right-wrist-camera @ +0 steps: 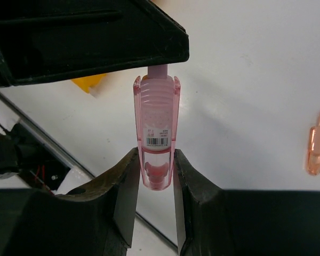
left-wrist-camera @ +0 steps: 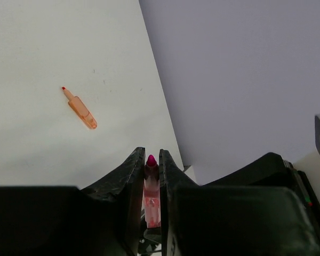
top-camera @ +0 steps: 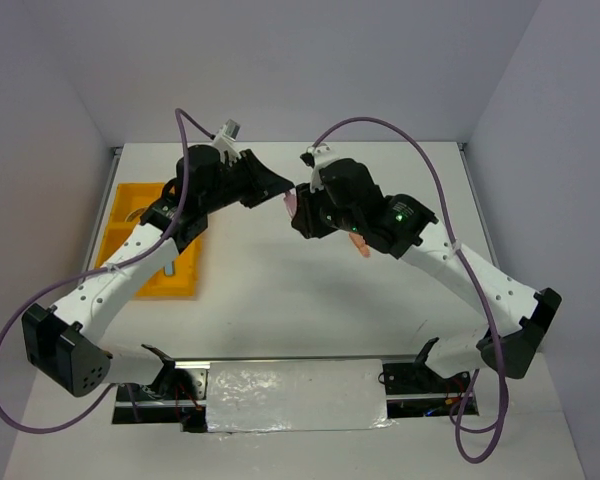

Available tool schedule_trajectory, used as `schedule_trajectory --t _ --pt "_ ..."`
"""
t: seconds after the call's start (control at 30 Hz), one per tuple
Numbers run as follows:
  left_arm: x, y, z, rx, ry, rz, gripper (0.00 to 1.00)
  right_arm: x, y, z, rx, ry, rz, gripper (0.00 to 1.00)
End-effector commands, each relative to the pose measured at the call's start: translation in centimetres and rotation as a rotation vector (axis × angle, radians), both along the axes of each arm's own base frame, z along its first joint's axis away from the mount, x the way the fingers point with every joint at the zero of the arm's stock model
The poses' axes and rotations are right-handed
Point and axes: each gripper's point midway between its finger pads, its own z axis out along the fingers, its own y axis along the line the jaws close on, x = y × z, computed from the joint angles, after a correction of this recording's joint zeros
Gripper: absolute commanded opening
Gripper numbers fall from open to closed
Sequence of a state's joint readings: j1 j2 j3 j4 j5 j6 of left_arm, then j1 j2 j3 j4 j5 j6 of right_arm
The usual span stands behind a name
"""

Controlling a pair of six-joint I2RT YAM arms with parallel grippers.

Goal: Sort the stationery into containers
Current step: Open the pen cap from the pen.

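Note:
A pink translucent clip-like piece (right-wrist-camera: pixel 156 122) hangs above the table's middle between both grippers. My right gripper (right-wrist-camera: pixel 156 154) is shut on its barcoded end. My left gripper (left-wrist-camera: pixel 150 152) is shut on its other end, whose magenta tip (left-wrist-camera: pixel 151 160) pokes out between the jaws. In the top view the two grippers (top-camera: pixel 285 190) (top-camera: pixel 300 208) meet tip to tip over the pink piece (top-camera: pixel 291 203). An orange clip-like piece (left-wrist-camera: pixel 80 108) lies loose on the white table and shows in the right wrist view too (right-wrist-camera: pixel 316 144). The yellow-orange tray (top-camera: pixel 120 238) sits at the far left, partly under my left arm.
The tray holds small items that I cannot make out, mostly hidden by the left arm. Grey walls close in the table at the back and sides. A foil-covered strip (top-camera: pixel 295 395) and the arm bases line the near edge.

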State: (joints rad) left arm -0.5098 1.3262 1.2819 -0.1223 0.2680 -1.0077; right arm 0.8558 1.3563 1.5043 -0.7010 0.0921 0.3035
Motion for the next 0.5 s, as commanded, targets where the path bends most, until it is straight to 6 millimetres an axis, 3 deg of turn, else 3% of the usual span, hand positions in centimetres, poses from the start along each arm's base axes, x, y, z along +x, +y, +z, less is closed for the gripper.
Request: schedule_trajectory --t 0.0,0.17,0.47 --pt "-0.6 0.2 1.0 0.031 -0.119 -0.022 0.00 -1.2 1.1 2.8 0.086 0.050 0.071 0.00" --pt "-0.2 1.5 1.3 0.058 -0.133 0.048 0.00 -2.7 1.7 2.3 0.103 0.107 0.153 0.00" --pt "2.0 5.4 2.3 0.063 -0.064 0.236 0.00 -5.6 1.0 -1.2 0.063 0.170 0.267 0.00"
